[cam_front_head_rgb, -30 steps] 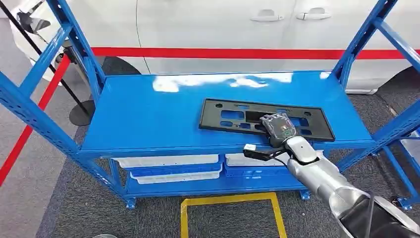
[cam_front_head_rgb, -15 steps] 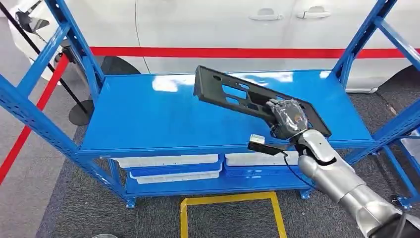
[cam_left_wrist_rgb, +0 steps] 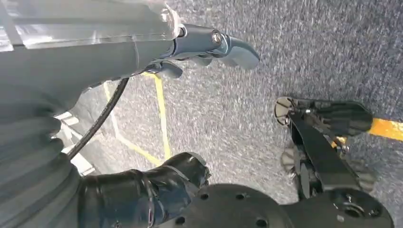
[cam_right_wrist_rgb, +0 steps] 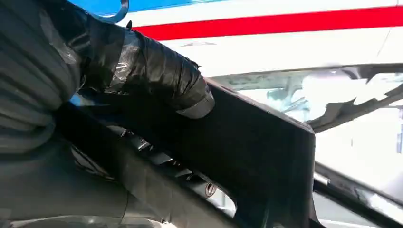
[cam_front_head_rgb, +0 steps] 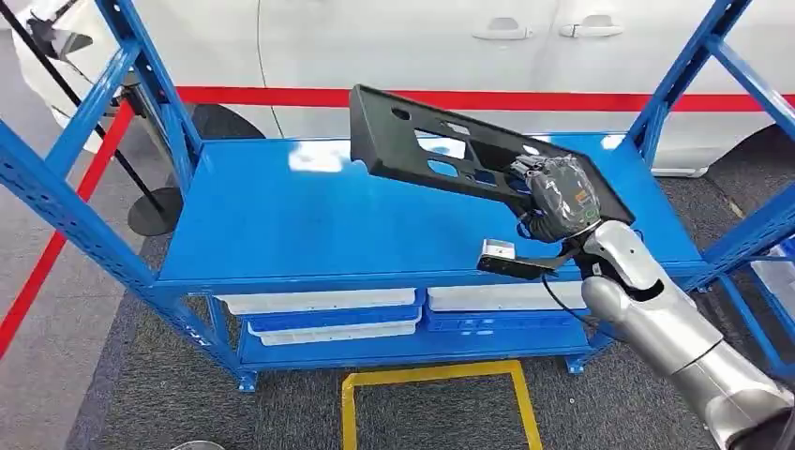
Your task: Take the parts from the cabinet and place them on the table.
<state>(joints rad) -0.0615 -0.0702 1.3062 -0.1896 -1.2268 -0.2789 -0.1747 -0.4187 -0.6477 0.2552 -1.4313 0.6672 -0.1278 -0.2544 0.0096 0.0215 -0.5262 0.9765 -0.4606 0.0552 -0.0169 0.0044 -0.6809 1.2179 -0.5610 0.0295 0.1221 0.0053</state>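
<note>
Right hand (cam_front_head_rgb: 555, 199) grips black plastic panel (cam_front_head_rgb: 441, 150), tilted, lifted off blue shelf (cam_front_head_rgb: 309, 220). Left hand (cam_left_wrist_rgb: 209, 45) hangs over carpet, seemingly loose, empty.

The right arm (cam_front_head_rgb: 656, 319) reaches forward and up from the lower right, silver forearm extended, its hand (cam_front_head_rgb: 555, 199) clamped on the black part (cam_front_head_rgb: 441, 150) (thumb wrapped over one edge). The left hand (cam_left_wrist_rgb: 209, 47) hangs low, fingers loosely apart, holding nothing.
</note>
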